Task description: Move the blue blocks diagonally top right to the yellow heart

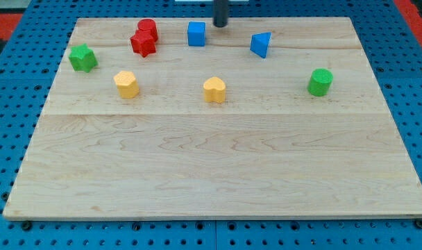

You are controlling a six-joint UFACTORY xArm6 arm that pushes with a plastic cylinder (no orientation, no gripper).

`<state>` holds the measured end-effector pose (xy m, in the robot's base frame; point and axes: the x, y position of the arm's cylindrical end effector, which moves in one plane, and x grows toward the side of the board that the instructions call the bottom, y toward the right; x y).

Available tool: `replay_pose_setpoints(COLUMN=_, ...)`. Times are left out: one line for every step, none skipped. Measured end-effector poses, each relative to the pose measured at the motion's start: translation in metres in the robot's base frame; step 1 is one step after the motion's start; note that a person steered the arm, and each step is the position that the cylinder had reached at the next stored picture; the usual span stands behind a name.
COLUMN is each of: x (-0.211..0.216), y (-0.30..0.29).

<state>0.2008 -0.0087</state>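
A blue cube point(196, 33) sits near the view's top, left of centre. A blue triangular block point(261, 44) lies to its right. The yellow heart point(214, 89) sits below and between them, near the board's middle. My tip point(220, 25) is at the view's top edge, just right of and above the blue cube, apart from it, and well left of the blue triangular block.
A yellow hexagonal block point(127, 84) lies left of the heart. A red cylinder point(147, 29) and a red star-like block point(143, 44) touch at upper left. A green block point(82, 57) is at far left, a green cylinder point(320, 82) at right. The wooden board point(218, 173) lies on a blue pegboard.
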Motion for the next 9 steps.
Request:
replay_pose_setpoints(x=0.006, y=-0.055)
replay_pose_setpoints(x=0.033, y=-0.029)
replay_pose_setpoints(x=0.038, y=0.008)
replay_pose_setpoints(x=0.060, y=0.008)
replay_pose_setpoints(x=0.094, y=-0.012)
replay_pose_setpoints(x=0.116, y=-0.004)
replay_pose_setpoints(x=0.105, y=0.018)
replay_pose_setpoints(x=0.089, y=0.020)
replay_pose_setpoints(x=0.162, y=-0.012)
